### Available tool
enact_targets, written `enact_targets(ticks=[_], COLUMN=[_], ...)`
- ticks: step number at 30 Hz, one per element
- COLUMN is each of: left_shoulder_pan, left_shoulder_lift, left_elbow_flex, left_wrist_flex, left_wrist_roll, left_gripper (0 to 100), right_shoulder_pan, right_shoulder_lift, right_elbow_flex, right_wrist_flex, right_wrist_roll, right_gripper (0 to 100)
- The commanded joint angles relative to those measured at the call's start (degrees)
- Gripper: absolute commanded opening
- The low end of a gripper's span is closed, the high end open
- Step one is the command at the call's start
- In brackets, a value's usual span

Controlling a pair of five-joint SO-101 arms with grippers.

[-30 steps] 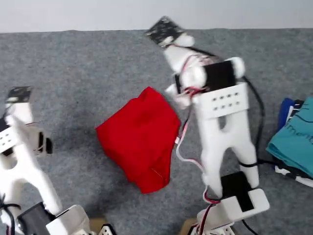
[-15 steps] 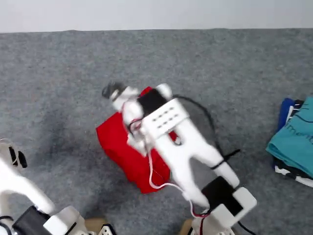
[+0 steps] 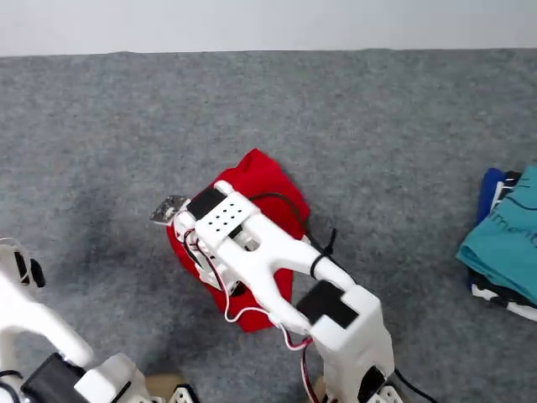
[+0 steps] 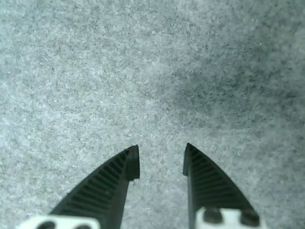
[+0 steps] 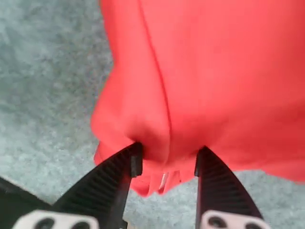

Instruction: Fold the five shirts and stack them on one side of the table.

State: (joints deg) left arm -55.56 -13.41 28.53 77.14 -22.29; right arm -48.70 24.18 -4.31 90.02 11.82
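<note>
High view: red shirt [image 3: 268,178] lies loosely folded nr the middle of the grey worktop [image 3: 377,126], w/ the right arm [image 3: 268,260] stretched across it from the near edge. Its far end sits at the shirt's left border. The stack of folded shirts [image 3: 502,243] sits at the right-hand edge of the worktop, well apart from the red one. The stack has a teal shirt [image 3: 508,231] on top and darker ones under it (can't tell how many). The left arm [image 3: 33,323] is at the near left corner, away from both.

Right wrist view: right hand [image 5: 169,161] is down on the red shirt's edge w/ its fingers [image 5: 119,183] spread. A bunched ridge of red cloth lies btwn the tips. The fingers straddle the cloth and aren't clamped on it, and grey worktop shows just beyond the hem.

Left wrist view: left hand [image 4: 162,163] is partly spread and has hold of nothing. There's bare grey worktop btwn and beyond its fingertips [image 4: 131,164].
</note>
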Motion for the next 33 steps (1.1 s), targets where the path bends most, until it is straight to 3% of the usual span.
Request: enact_targets(ticks=[1, 5, 11, 22, 29, 33], left_shoulder_pan=[-0.2, -0.2, -0.1, 1.1, 9.5, 16.3], left_shoulder_lift=[-2.2, -2.2, -2.2, -2.3, -2.3, -2.3], left_elbow_flex=[-1.8, -1.8, -2.0, -3.6, -9.4, -11.0], left_wrist_flex=[-0.4, -0.4, -0.4, 0.9, 6.8, 9.3], left_wrist_roll=[-0.4, -0.4, -0.4, -0.5, -0.3, -0.2], left_gripper=[15, 15, 15, 15, 15, 15], right_shoulder_pan=[0.1, 0.9, 4.7, 9.5, 21.7, 29.7], right_shoulder_lift=[0.7, 0.8, 0.6, -21.3, -32.9, -35.3], right_elbow_flex=[-0.3, -4.0, -14.4, -23.6, -31.6, -35.3], right_wrist_flex=[-0.4, 3.8, 13.0, 12.8, 12.8, 12.8], right_wrist_roll=[0.3, 6.4, 7.6, 10.1, 10.5, 14.8], right_gripper=[18.0, 0.9, 1.2, 1.0, 1.0, 1.0])
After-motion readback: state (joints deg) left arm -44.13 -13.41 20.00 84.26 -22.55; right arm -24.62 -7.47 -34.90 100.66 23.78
